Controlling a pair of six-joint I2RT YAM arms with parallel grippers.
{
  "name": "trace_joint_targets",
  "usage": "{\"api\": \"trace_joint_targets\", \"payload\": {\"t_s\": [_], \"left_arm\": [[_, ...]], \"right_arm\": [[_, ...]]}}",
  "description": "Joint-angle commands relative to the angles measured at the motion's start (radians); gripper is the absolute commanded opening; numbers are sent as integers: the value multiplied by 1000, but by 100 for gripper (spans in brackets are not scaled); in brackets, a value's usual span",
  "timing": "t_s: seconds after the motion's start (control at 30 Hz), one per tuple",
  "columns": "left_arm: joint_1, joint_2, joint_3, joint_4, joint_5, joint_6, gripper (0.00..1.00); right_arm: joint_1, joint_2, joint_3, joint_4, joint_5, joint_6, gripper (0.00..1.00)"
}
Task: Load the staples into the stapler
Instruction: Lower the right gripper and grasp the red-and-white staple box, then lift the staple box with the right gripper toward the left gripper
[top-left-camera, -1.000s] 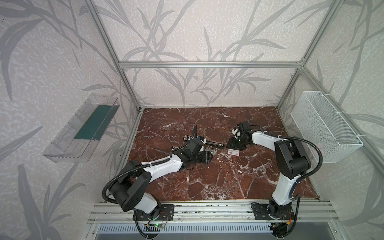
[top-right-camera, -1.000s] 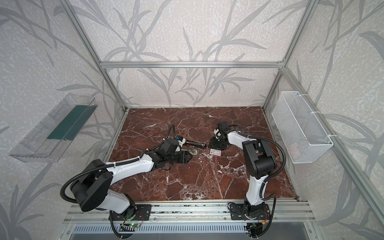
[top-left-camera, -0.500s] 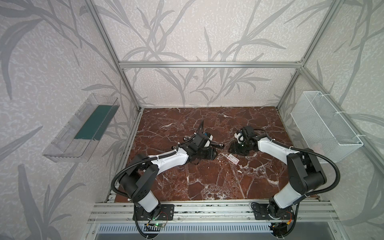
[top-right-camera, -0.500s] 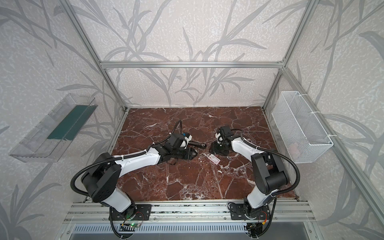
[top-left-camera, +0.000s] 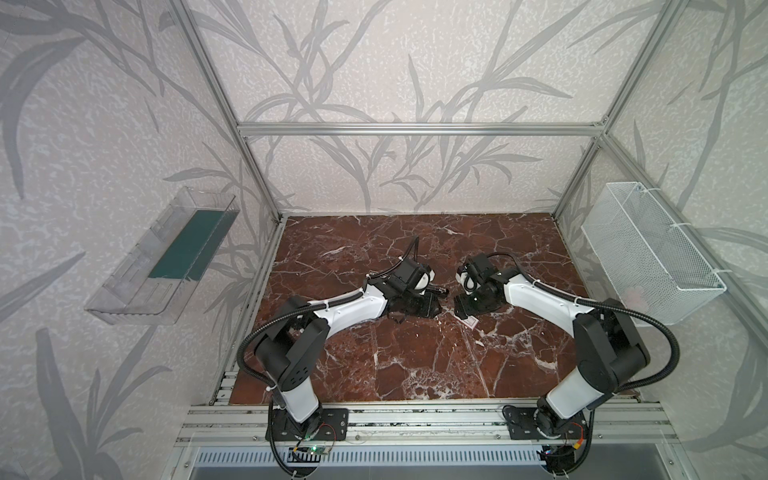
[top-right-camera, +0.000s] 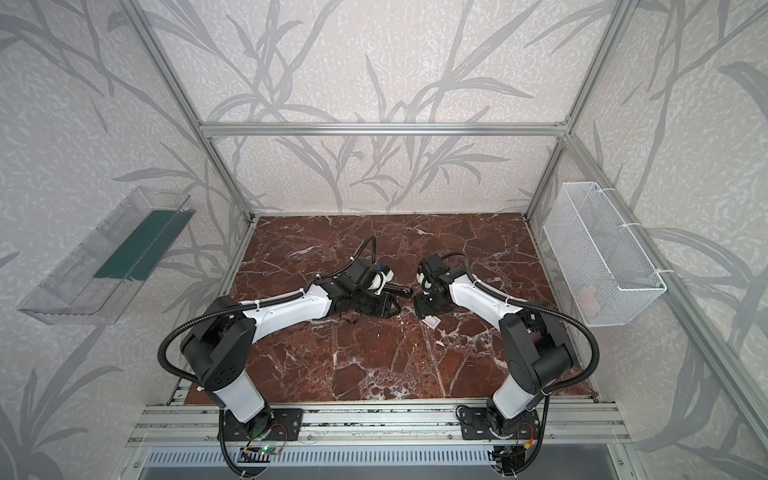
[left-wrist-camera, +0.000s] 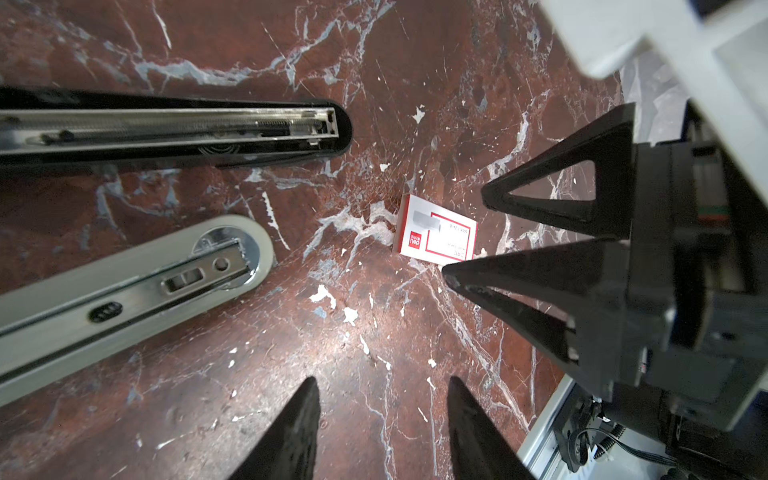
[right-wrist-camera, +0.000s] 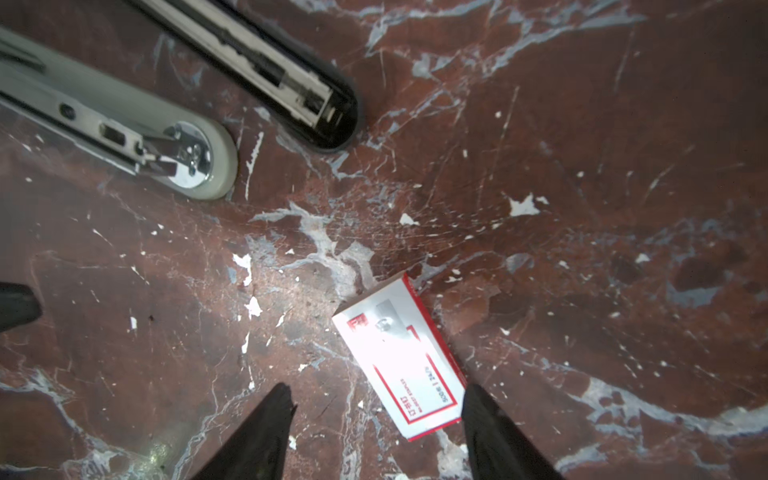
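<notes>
Just right of centre in both top views, closed white-and-red staple box (top-left-camera: 469, 322) flat on marble worktop (top-left-camera: 415, 365), partly between right tool's (right-wrist-camera: 376, 395) spread empty fingers, left tool (left-wrist-camera: 382, 384) open, empty, opposite, black stapler (top-left-camera: 438, 290) behind at mid-frame, rail exposed, grey stapler (left-wrist-camera: 124, 282) beside it.
</notes>
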Motion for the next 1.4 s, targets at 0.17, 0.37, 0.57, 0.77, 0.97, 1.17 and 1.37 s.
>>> {"api": "trace_joint_targets", "payload": {"t_s": [0.17, 0.37, 0.57, 0.77, 0.97, 1.17, 1.37], "left_arm": [[17, -70, -97, 34, 0, -7, 51], [42, -95, -146, 59, 12, -20, 51], [55, -105, -166, 81, 17, -29, 51], [60, -100, -172, 95, 25, -39, 50], [64, -106, -186, 108, 25, -51, 49], [67, -103, -184, 118, 30, -54, 48], [66, -105, -187, 123, 33, -57, 48]], "right_arm": [[26, 95, 67, -77, 108, -101, 67], [33, 157, 105, -101, 92, -133, 67], [35, 188, 119, -98, 100, -146, 67], [42, 226, 139, -93, 94, -148, 63], [45, 237, 137, -85, 87, -150, 58], [55, 232, 131, -80, 84, -152, 46], [64, 193, 111, -54, 98, -153, 40]]}}
